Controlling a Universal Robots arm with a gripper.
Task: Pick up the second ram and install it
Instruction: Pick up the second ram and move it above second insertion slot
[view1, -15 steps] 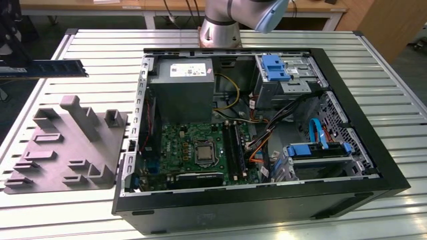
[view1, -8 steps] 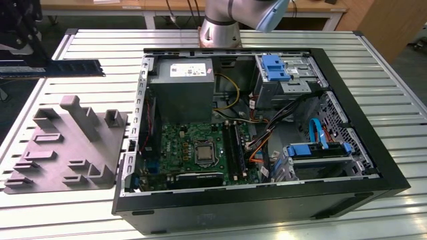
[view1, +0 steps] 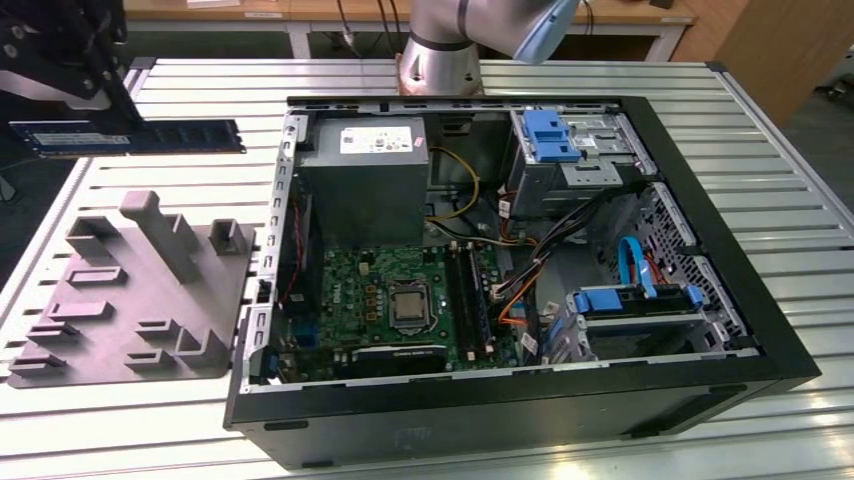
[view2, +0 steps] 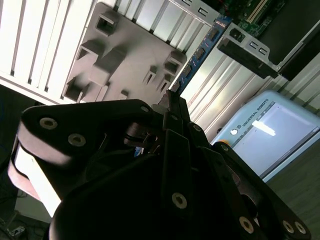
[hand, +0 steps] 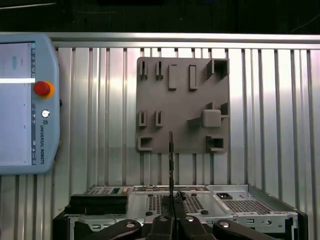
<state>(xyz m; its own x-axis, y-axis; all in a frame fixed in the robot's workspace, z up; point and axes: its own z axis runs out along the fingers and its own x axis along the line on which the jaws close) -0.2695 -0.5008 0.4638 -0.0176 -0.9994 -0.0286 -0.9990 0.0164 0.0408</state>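
The gripper (hand: 171, 222) grips the second ram (view1: 174, 137) between its clenched jaws. The strip juts past them toward the grey holder tray (view1: 134, 290). The open computer case (view1: 534, 400) is off to one side.

- A black tool (view1: 123, 118) at the exterior view's upper left clamps the second ram (view1: 180, 137), a slim, long dark-blue circuit-board strip, from above. The strip hangs level over the table's edge.
- A ribbed aluminium table (view1: 747, 90) carries an open black computer case (view1: 747, 300). On the exterior view's left of the case lies a grey moulded fixture plate (view1: 134, 290).
- Inside the case sit a grey power-supply box (view1: 360, 190) and a green motherboard (view1: 380, 290).
- The arm's silver base (view1: 441, 55) stands behind the case.
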